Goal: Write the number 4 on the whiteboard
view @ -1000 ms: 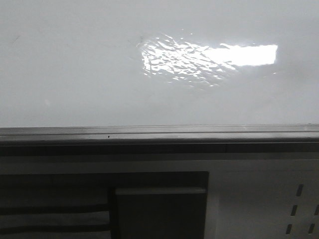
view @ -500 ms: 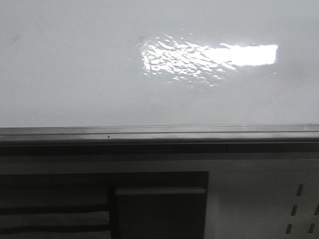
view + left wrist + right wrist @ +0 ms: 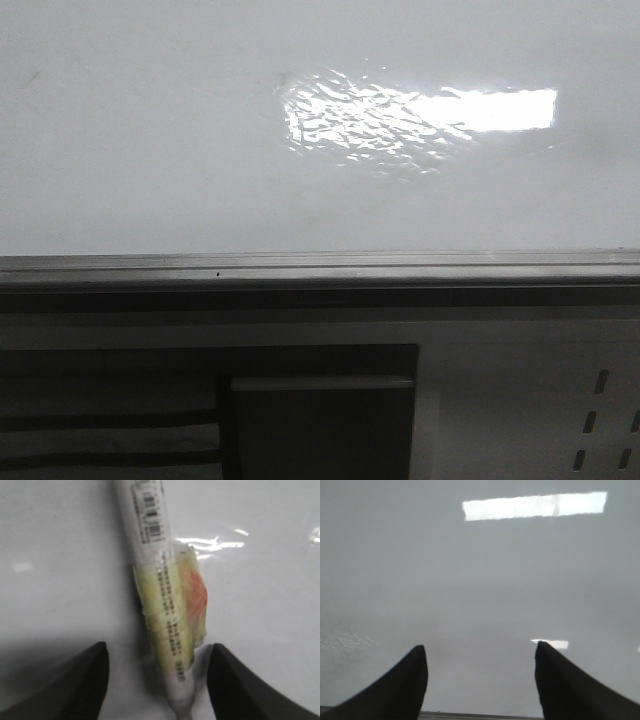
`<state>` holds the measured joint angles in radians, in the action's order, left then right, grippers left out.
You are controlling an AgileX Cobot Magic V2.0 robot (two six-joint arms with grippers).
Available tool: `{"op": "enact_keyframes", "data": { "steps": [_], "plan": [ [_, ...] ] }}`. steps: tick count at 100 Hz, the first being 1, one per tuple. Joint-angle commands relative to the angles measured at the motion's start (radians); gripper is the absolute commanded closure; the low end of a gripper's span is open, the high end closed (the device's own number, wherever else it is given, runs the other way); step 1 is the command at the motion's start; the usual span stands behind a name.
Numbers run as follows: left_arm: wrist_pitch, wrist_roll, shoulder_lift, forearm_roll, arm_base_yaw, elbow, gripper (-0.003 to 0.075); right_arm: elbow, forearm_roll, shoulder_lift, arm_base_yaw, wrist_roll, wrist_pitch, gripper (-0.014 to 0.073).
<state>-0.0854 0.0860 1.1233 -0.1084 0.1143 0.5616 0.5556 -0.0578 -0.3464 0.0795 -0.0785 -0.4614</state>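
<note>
Left gripper (image 3: 157, 680) wide open, marker (image 3: 162, 600) lying between its fingers on the whiteboard (image 3: 60, 555). Centre, then close squarely on the taped barrel. Right gripper (image 3: 480, 687) open, empty. No 4 visible yet.

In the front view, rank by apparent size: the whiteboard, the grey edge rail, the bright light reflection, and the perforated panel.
1. whiteboard, filling the upper half of the frame.
2. perforated panel, though cut off by the frame.
3. grey edge rail, spanning the full width but thin.
4. light reflection, the smallest.
</note>
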Motion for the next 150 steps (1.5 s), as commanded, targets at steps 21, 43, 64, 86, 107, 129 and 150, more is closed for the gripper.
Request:
{"op": "enact_keyframes", "data": {
  "steps": [21,43,64,86,107,129,150],
  "plan": [
    [0.099,0.002,-0.003,-0.003,0.007,0.033,0.0582,0.031,-0.016,-0.016,-0.009,0.001,0.084,0.0176],
    [0.099,0.002,-0.003,-0.003,0.007,0.033,0.0704,0.033,-0.016,-0.016,-0.009,0.001,0.092,0.0176],
    [-0.069,0.002,-0.032,-0.003,0.007,0.097,0.0741,0.143,0.012,-0.031,-0.007,0.001,-0.032,0.0176],
    [-0.434,0.196,-0.064,-0.012,0.061,0.258,0.0741,0.323,0.064,-0.141,-0.007,0.079,-0.303,0.0177],
    [-0.712,0.526,-0.064,-0.219,0.184,0.414,0.0741,0.466,0.459,-0.325,-0.007,0.52,-0.522,0.0177],
    [-0.957,0.794,-0.024,-0.422,0.335,0.53,0.0741,0.558,0.805,-0.551,0.012,1.024,-0.786,0.0177],
    [-0.948,0.867,0.038,-0.419,0.498,0.585,0.0741,0.568,0.84,-0.664,0.141,1.222,-0.704,0.0177]
  ]
}}
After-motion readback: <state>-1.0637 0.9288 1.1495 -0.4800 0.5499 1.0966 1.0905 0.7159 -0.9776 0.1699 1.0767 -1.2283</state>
